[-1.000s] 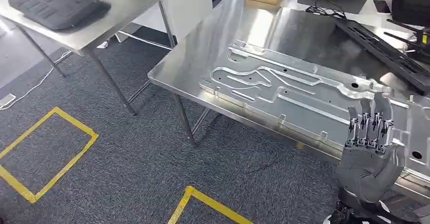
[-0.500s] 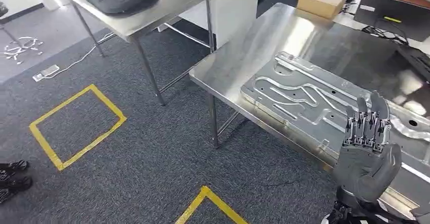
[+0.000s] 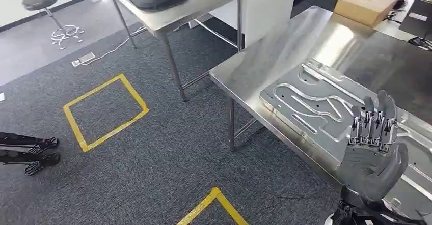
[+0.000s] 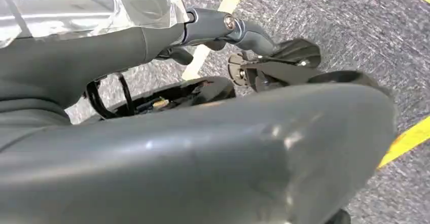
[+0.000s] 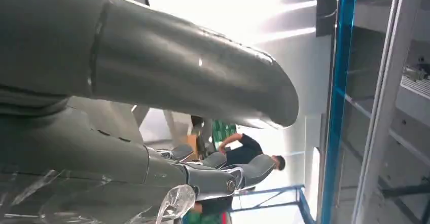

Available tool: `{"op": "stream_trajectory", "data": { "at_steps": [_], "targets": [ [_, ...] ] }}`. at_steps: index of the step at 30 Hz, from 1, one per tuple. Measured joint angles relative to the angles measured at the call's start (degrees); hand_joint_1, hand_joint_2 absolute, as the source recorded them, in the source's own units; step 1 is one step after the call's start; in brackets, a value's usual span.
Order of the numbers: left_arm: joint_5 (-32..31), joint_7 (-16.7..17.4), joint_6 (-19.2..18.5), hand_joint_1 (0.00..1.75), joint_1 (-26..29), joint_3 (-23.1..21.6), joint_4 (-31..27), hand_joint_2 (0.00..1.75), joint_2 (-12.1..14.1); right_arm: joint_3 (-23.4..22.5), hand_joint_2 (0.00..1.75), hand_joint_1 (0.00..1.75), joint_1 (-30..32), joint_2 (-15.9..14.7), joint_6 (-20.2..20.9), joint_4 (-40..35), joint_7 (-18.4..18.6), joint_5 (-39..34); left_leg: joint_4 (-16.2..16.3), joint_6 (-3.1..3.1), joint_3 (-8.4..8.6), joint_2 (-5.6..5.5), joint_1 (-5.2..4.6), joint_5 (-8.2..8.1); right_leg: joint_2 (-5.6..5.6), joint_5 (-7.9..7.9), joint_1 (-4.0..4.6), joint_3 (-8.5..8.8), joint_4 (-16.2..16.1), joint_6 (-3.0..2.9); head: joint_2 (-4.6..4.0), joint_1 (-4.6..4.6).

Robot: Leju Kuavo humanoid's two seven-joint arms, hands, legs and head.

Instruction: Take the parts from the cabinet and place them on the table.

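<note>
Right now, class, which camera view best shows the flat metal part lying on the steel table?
The head view: the metal part lies flat near the table's corner. The wrist views give close-ups of the hands instead.

place: workshop / robot test lab
tables: bare stainless-steel table, second steel table
part: flat machined aluminium plate with routed channels
floor: grey carpet, yellow tape squares
racking: blue metal shelving frame

The flat silver machined metal plate covers the near part of the shiny steel counter; bare steel lies beyond it, up to a brown cardboard box. The right robot hand, fingers straight and apart, stands over the plate's near edge.
</note>
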Motion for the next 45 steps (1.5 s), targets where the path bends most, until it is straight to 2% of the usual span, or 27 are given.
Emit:
{"op": "stream_trajectory", "data": {
  "at_steps": [2, 3, 4, 5, 8, 9, 10, 11, 14, 15, 17, 18, 19, 20, 24, 26, 28, 30, 31, 33, 34, 35, 39, 40, 42, 44, 45],
  "targets": [
    [0.02, -0.17, 0.11, 0.00, 0.10, 0.00, 0.00, 0.00, -0.02, -0.15, 0.00, 0.00, -0.30, 0.00, -0.48, -0.18, 0.09, -0.11, -8.06, 0.81, 3.61, 0.44, -0.27, 4.90, -1.42, -0.43, 0.12, 0.65, -0.10, 0.08, -0.02, 0.02],
    [0.02, -0.30, 0.18, 0.00, 0.09, 0.00, 0.00, 0.00, 0.00, -0.44, 0.00, 0.00, -0.45, -0.02, -0.68, -0.44, 0.09, -0.17, -14.16, 1.55, 6.63, 1.69, -0.66, 7.49, -2.17, -0.58, 0.16, 1.19, -0.38, 0.13, 0.00, 0.00],
    [0.04, -0.35, 0.22, 0.00, 0.07, 0.00, 0.00, 0.00, 0.00, -0.72, 0.00, 0.00, -0.46, -0.02, -0.85, -0.63, 0.09, -0.20, -18.60, 2.56, 8.99, 5.48, -1.59, 8.71, -2.61, -0.63, 0.23, 1.81, -0.90, 0.17, 0.00, 0.02],
    [0.09, -0.35, 0.28, 0.00, -0.20, 0.00, 0.00, 0.00, 0.00, -1.03, 0.00, 0.00, -0.44, -0.02, -1.03, -0.81, 0.15, -0.33, -19.86, 2.42, 9.50, 5.96, -2.10, 8.08, -3.30, -0.89, 0.52, 2.16, -1.27, 0.62, 0.00, -0.02],
    [0.26, -0.44, 0.37, 0.00, -0.16, 0.00, 0.00, 0.00, 0.00, -1.51, 0.00, 0.00, -0.61, -0.13, -1.29, -1.07, 0.59, -0.72, -20.59, 2.49, 9.32, 3.84, -2.24, 7.85, -5.49, -1.07, 0.60, 3.42, -2.76, 1.34, -0.02, 0.00],
    [0.37, -0.44, 0.41, 0.00, -0.04, -0.02, 0.00, 0.00, 0.00, -1.62, 0.00, 0.00, -0.51, -0.13, -1.38, -1.18, 0.72, -0.87, -22.08, 2.76, 10.99, 2.91, -1.63, 8.61, -5.08, -1.31, 0.77, 4.03, -3.01, 1.79, 0.00, 0.02],
    [0.37, -0.59, 0.41, 0.00, 0.27, -0.02, 0.00, 0.00, -0.15, -1.81, 0.00, 0.00, -0.37, -0.24, -1.44, -1.25, 0.79, -1.05, -22.91, 2.60, 11.80, 2.24, -1.53, 8.87, -1.58, -2.03, 0.60, 3.98, -1.71, 1.71, -0.02, 0.15],
    [0.35, -0.55, 0.41, 0.00, 0.15, -0.02, 0.00, 0.00, -0.13, -1.90, 0.00, 0.00, -0.49, -0.31, -1.44, -1.31, 0.74, -1.07, -23.02, 3.38, 12.06, 1.78, -1.47, 9.00, 0.64, -3.97, 0.78, 2.33, 1.58, 1.36, 0.00, 0.11],
    [0.35, -0.28, 0.33, 0.00, -0.41, -0.09, 0.00, 0.00, -0.26, -2.38, 0.00, 0.00, 0.09, -0.57, -1.59, -1.44, 0.87, -1.22, -22.98, 3.82, 12.44, -0.92, -1.68, 8.57, 2.28, -8.49, 1.14, -5.49, 14.64, 1.16, 0.00, 0.11],
    [0.35, -0.20, 0.33, 0.00, -0.36, -0.13, 0.00, 0.00, -0.33, -2.40, 0.00, 0.00, 0.11, -0.61, -1.59, -1.44, 0.81, -1.20, -22.95, 3.75, 12.65, -1.96, -1.72, 8.45, 2.31, -7.52, 1.15, -6.72, 15.34, 1.21, 0.00, 0.11],
    [0.35, -0.11, 0.33, 0.00, -0.10, -0.33, 0.00, 0.00, -0.39, -2.53, 0.00, 0.00, 0.03, -0.68, -1.59, -1.46, 0.85, -1.18, -22.76, 3.46, 13.27, -3.93, -1.66, 7.99, 2.54, -1.75, 1.05, -4.79, 8.35, 1.29, 0.00, 0.11],
    [0.33, -0.11, 0.33, 0.00, -0.03, -0.39, 0.00, 0.00, -0.41, -2.64, 0.00, 0.00, -0.04, -0.76, -1.59, -1.51, 0.90, -1.14, -22.42, 3.21, 13.55, -4.76, -1.57, 7.62, 3.27, 1.43, 0.90, -2.62, 2.91, 1.37, 0.00, 0.13],
    [0.24, -0.11, 0.33, 0.00, -0.01, -0.44, 0.00, 0.00, -0.42, -2.73, 0.00, 0.00, -0.11, -0.90, -1.57, -1.60, 1.05, -1.03, -21.86, 2.84, 13.35, -5.47, -1.51, 7.16, 5.68, 3.40, 0.55, -1.05, -1.53, 1.53, 0.00, 0.13],
    [0.20, -0.13, 0.35, 0.00, -0.13, -0.52, 0.00, 0.00, -0.39, -2.78, 0.00, 0.00, -0.33, -1.07, -1.57, -1.60, 1.20, -0.89, -20.99, 2.35, 12.91, -6.11, -1.85, 6.59, 6.82, 2.68, 0.75, -0.96, -1.86, 1.26, 0.00, 0.18],
    [0.20, -0.20, 0.33, 0.00, 0.12, -0.94, 0.00, 0.00, -0.35, -2.84, 0.00, 0.00, -0.70, -1.14, -1.51, -2.05, 1.68, -0.63, -20.59, 1.98, 12.23, -7.74, -1.38, 6.23, 4.02, 2.57, 0.56, -0.91, -1.91, -0.28, 0.00, 0.09],
    [0.17, -0.42, 0.33, 0.00, 0.24, -1.03, 0.00, 0.00, -0.35, -2.84, 0.00, 0.00, -0.85, -1.25, -1.44, -2.21, 1.73, -0.63, -16.47, 0.99, 10.42, -2.26, -1.60, 4.15, 3.05, 2.28, 0.80, -0.28, -1.99, -0.74, 0.00, -0.07],
    [0.20, -0.85, 0.35, 0.00, -0.08, -1.11, 0.00, 0.00, -0.35, -2.84, 0.00, 0.00, -0.89, -1.29, -1.40, -2.40, 1.73, -0.61, -7.22, 0.03, 5.31, -0.67, -0.56, 0.82, 1.92, 1.89, 0.98, 0.07, -1.98, -1.12, 0.00, -0.05],
    [0.17, -1.18, 0.35, 0.00, -0.20, -1.20, 0.00, 0.00, -0.37, -2.84, 0.00, 0.00, -0.92, -1.44, -1.40, -2.40, 1.73, -0.61, -1.52, -0.32, 1.41, -0.36, -0.10, -0.08, 0.55, 1.35, 0.96, 0.51, -1.97, -1.04, 0.00, -0.07],
    [0.18, -1.20, 0.35, 0.00, -0.16, -1.25, 0.00, 0.00, -0.37, -2.84, 0.00, 0.00, -0.91, -1.44, -1.40, -2.40, 1.73, -0.61, -2.76, -0.32, 1.63, -0.33, 0.06, 1.29, -0.10, 1.06, 0.96, 0.85, -1.98, -0.95, 0.00, -0.07],
    [0.20, -1.20, 0.35, 0.00, -0.13, -1.27, 0.00, 0.00, -0.37, -2.84, 0.00, 0.00, -1.09, -1.44, -1.40, -2.40, 1.73, -0.61, -11.92, 0.30, 5.78, 0.41, -0.14, 6.10, -1.32, 0.51, 0.98, 1.74, -2.02, -0.64, 0.00, -0.07],
    [0.20, -1.20, 0.35, 0.00, -0.14, -1.27, 0.00, 0.00, -0.37, -2.84, 0.00, 0.00, -1.25, -1.44, -1.38, -2.40, 1.73, -0.61, -18.12, 1.01, 8.91, 2.69, -0.69, 8.72, -1.86, 0.23, 0.98, 2.24, -2.15, -0.48, -0.02, -0.07],
    [0.20, -1.20, 0.35, 0.00, -0.25, -1.27, 0.00, 0.00, -0.37, -2.84, 0.00, 0.00, -1.28, -1.46, -1.38, -2.40, 1.73, -0.61, -20.57, 1.51, 9.99, 5.14, -1.50, 8.43, -2.34, 0.03, 1.06, 2.67, -2.34, -0.25, 0.00, -0.07],
    [0.22, -0.96, 0.35, 0.00, -0.33, -1.27, 0.00, 0.00, -0.37, -2.84, 0.00, 0.00, -1.31, -1.44, -1.29, -2.40, 1.73, -0.61, -21.47, 1.97, 9.80, 2.98, -2.09, 8.19, -4.37, -0.38, 0.88, 3.53, -3.71, 1.02, 0.00, -0.04],
    [0.26, -0.70, 0.35, 0.00, -0.24, -1.27, 0.00, 0.00, -0.39, -2.86, 0.00, 0.00, -1.34, -1.49, -1.22, -2.40, 1.73, -0.61, -22.94, 2.30, 11.28, 2.27, -1.08, 9.05, -4.20, -0.79, 0.93, 3.94, -3.59, 1.37, 0.00, -0.07],
    [0.48, -0.24, 0.52, 0.00, -0.07, -1.25, 0.02, 0.00, -0.28, -2.86, 0.00, 0.00, -1.35, -1.55, -0.98, -2.40, 1.66, -0.59, -23.53, 2.71, 12.33, 1.34, -1.27, 9.08, 0.68, -3.49, 0.99, 1.84, 1.93, 0.97, 0.00, 0.11],
    [0.59, -0.20, 0.48, 0.00, -0.35, -1.25, 0.02, 0.00, -0.33, -2.86, 0.00, 0.00, -1.01, -1.64, -0.63, -2.38, 1.77, -0.72, -23.52, 3.14, 12.71, -0.11, -1.30, 8.72, 2.07, -7.40, 1.15, -3.91, 12.06, 0.95, 0.00, 0.18],
    [0.83, -0.22, 0.46, 0.00, -0.44, -1.27, 0.02, 0.00, -0.39, -2.86, 0.00, 0.00, -0.93, -1.64, -0.55, -2.38, 1.70, -0.72, -23.48, 3.22, 12.83, -1.04, -1.34, 8.59, 2.17, -7.71, 1.19, -6.24, 15.13, 1.04, 0.00, 0.15]
  ]
}}
